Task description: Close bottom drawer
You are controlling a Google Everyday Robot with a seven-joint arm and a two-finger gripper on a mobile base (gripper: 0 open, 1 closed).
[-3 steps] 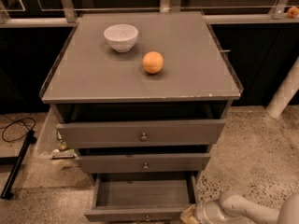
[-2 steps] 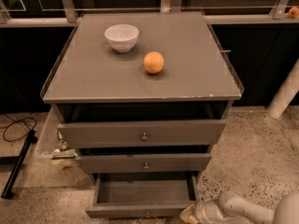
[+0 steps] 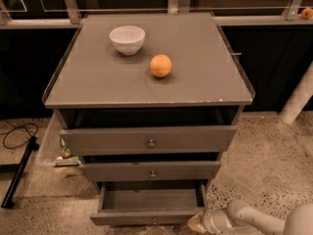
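Note:
A grey cabinet (image 3: 146, 77) stands in the middle with three drawers. The bottom drawer (image 3: 149, 215) is pulled out, and its empty grey box shows behind the slim front with a small knob (image 3: 154, 221). The middle drawer front (image 3: 151, 171) and the top drawer front (image 3: 146, 140) stick out a little. My gripper (image 3: 196, 223) is at the lower right, at the right end of the bottom drawer's front, on a white arm (image 3: 254, 222) that comes in from the right.
A white bowl (image 3: 127, 38) and an orange (image 3: 160, 65) sit on the cabinet top. A black cable and bar (image 3: 17, 175) lie on the floor at left. A white post (image 3: 298, 99) stands at right. The floor is speckled concrete.
The bottom drawer's front has moved back a little toward the cabinet, with my gripper following at its right end. The bowl and orange have not moved.

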